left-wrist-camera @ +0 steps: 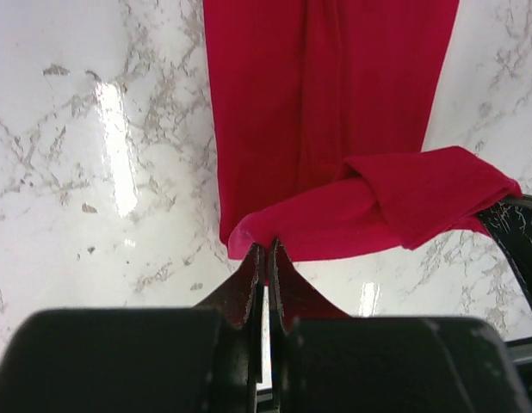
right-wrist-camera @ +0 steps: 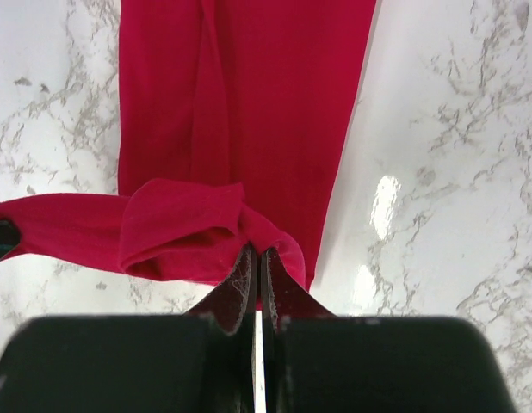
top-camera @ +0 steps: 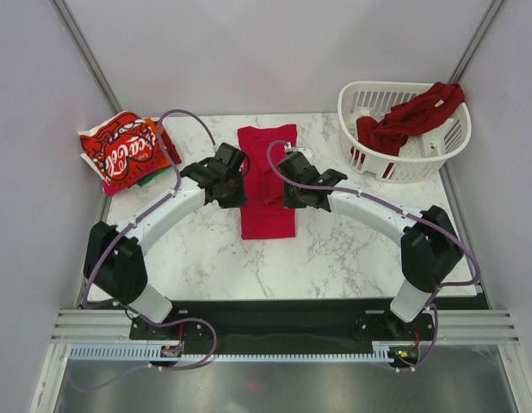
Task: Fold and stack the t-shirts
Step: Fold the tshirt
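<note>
Pinching bright red t-shirt [top-camera: 268, 219]: both arms bent inward over mid-counter [top-camera: 335, 258].
L end effector [left-wrist-camera: 266, 251] & R end effector [right-wrist-camera: 257, 254] each clamp a lifted near-edge corner; marble top, basket [top-camera: 395, 86] far right w/ dark red tee [top-camera: 412, 116].

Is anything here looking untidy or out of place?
The dark red cloth t-shirt lies crumpled in the white slatted plastic basket, one end draped over its far rim. The folded red Coca-Cola t-shirt at left sits crooked.

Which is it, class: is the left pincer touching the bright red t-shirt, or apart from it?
Touching. The left wrist view shows the left pincer shut on a lifted edge of the bright red t-shirt, the cloth pinched between its tips.
</note>
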